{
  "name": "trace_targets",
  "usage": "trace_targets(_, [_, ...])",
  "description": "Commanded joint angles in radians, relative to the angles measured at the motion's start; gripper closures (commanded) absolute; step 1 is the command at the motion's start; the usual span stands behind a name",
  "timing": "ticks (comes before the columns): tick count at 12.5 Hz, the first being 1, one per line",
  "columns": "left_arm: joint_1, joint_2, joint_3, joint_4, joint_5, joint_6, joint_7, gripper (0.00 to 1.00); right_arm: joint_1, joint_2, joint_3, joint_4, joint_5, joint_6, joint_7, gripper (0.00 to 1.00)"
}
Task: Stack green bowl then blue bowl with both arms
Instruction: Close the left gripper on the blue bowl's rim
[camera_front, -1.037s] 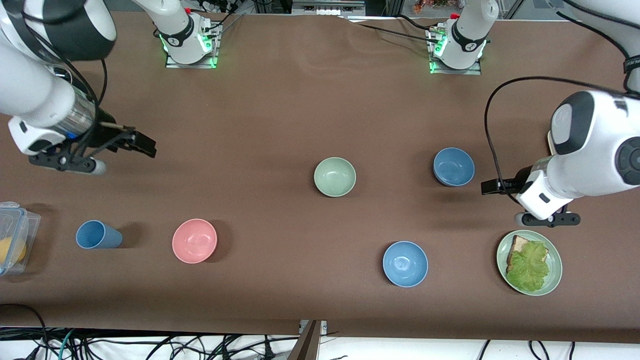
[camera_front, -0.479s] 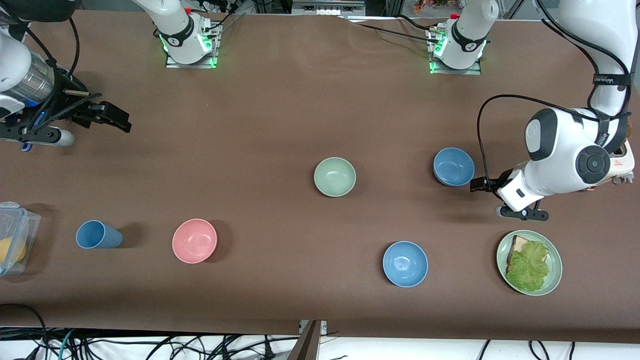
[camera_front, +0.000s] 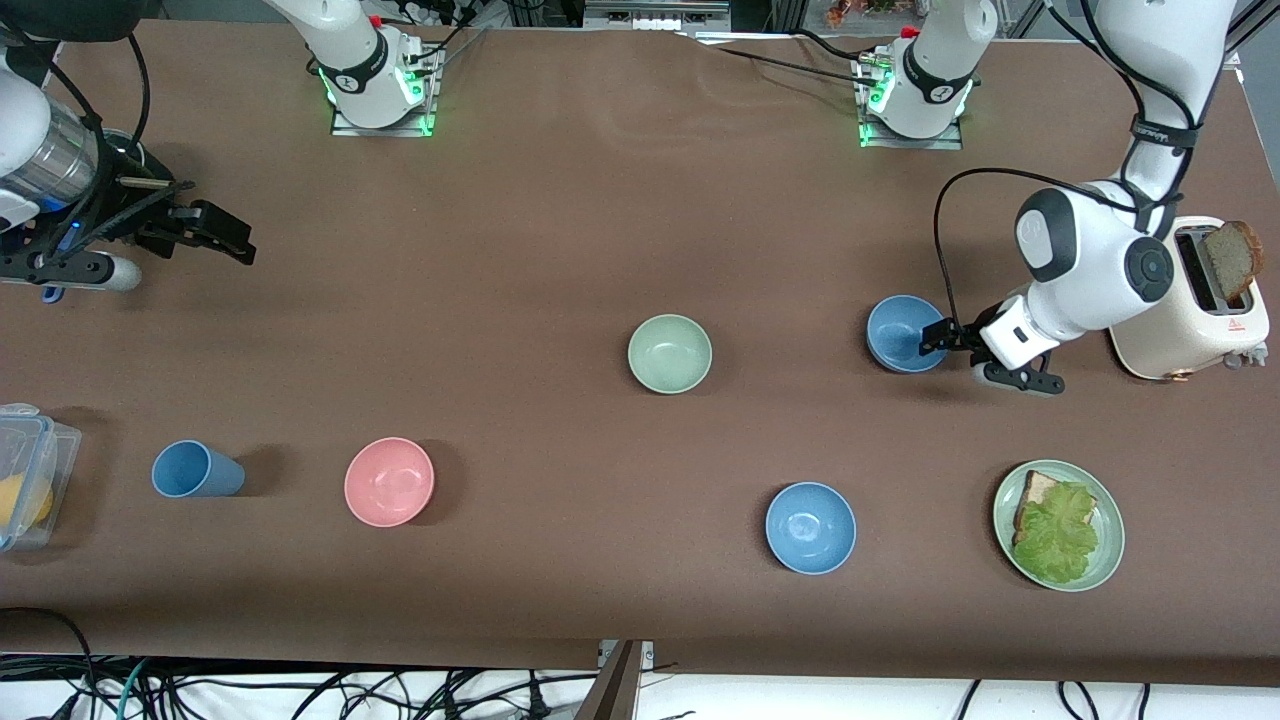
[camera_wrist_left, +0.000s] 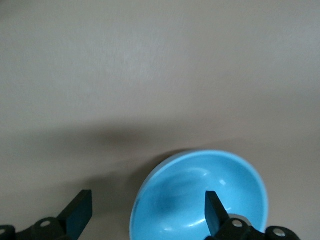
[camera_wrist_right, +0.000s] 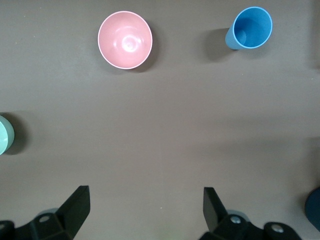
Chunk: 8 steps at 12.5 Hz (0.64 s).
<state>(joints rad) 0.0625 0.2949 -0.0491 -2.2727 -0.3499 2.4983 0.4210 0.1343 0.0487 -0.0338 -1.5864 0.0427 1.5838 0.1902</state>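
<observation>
The green bowl (camera_front: 670, 353) stands upright mid-table; its edge also shows in the right wrist view (camera_wrist_right: 4, 135). The steel-blue bowl (camera_front: 907, 333) stands beside it, toward the left arm's end. My left gripper (camera_front: 934, 338) is open at that bowl's rim. In the left wrist view (camera_wrist_left: 146, 209) one finger (camera_wrist_left: 214, 212) is over the blue bowl's (camera_wrist_left: 200, 195) inside and the other (camera_wrist_left: 79, 212) is outside it. My right gripper (camera_front: 232, 238) is open and empty, up over bare table at the right arm's end, also in its wrist view (camera_wrist_right: 145, 202).
A brighter sky-blue bowl (camera_front: 810, 527) and a green plate with toast and lettuce (camera_front: 1105, 560) lie nearer the camera. A toaster (camera_front: 1180, 320) stands beside the left arm. A pink bowl (camera_front: 389, 481), a blue cup (camera_front: 195, 469) and a clear container (camera_front: 25, 490) sit toward the right arm's end.
My left gripper has moved from near the green plate to the steel-blue bowl's rim. My right gripper drew back toward the right arm's end of the table, then nearly stopped.
</observation>
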Motion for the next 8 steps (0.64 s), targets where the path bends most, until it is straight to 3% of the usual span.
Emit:
trace_targets(1, [0.025, -0.042, 0.002, -0.077, -0.058, 0.054, 0.109, 0.02, -0.002, 0.002, -0.012, 0.060, -0.010, -0.011, -0.020, 0.00])
trace_targets(3, [0.023, -0.042, 0.002, -0.112, -0.118, 0.099, 0.160, 0.05, -0.002, 0.013, -0.024, 0.071, -0.007, -0.010, -0.003, 0.00])
trace_targets(4, [0.023, -0.039, 0.002, -0.116, -0.129, 0.103, 0.169, 0.24, 0.004, 0.037, -0.021, 0.074, -0.010, -0.010, -0.008, 0.00])
trace_targets(7, [0.023, -0.033, 0.002, -0.116, -0.150, 0.103, 0.168, 0.95, 0.008, 0.042, -0.018, 0.074, -0.012, -0.011, -0.009, 0.00])
trace_targets(8, [0.022, -0.030, 0.002, -0.116, -0.150, 0.103, 0.168, 1.00, 0.007, 0.042, -0.020, 0.074, -0.012, -0.011, -0.012, 0.00])
